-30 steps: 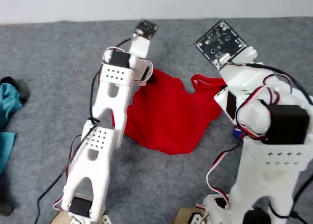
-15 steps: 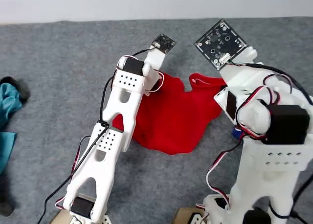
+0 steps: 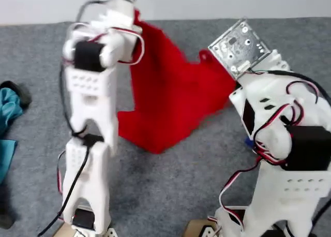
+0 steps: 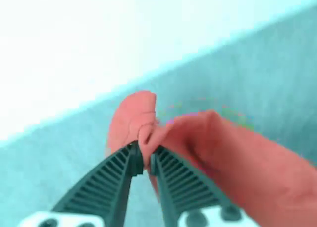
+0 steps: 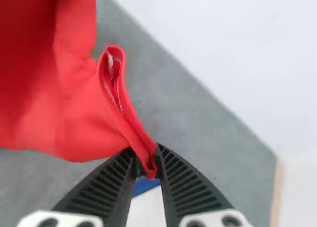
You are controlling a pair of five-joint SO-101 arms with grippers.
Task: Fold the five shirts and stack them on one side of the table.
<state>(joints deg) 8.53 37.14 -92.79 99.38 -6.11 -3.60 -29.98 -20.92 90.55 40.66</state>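
Red shirt (image 3: 170, 100), left gripper (image 4: 142, 151), right gripper (image 5: 145, 156) pinching

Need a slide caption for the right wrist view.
Right claw shut on a bunched edge of the red shirt over the grey table.

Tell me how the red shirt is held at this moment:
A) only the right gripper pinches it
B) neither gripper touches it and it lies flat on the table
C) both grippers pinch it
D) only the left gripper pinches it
C: the left gripper is shut on a bunched fold of the red shirt in its own wrist view, and the right gripper is shut on a hemmed edge of it.
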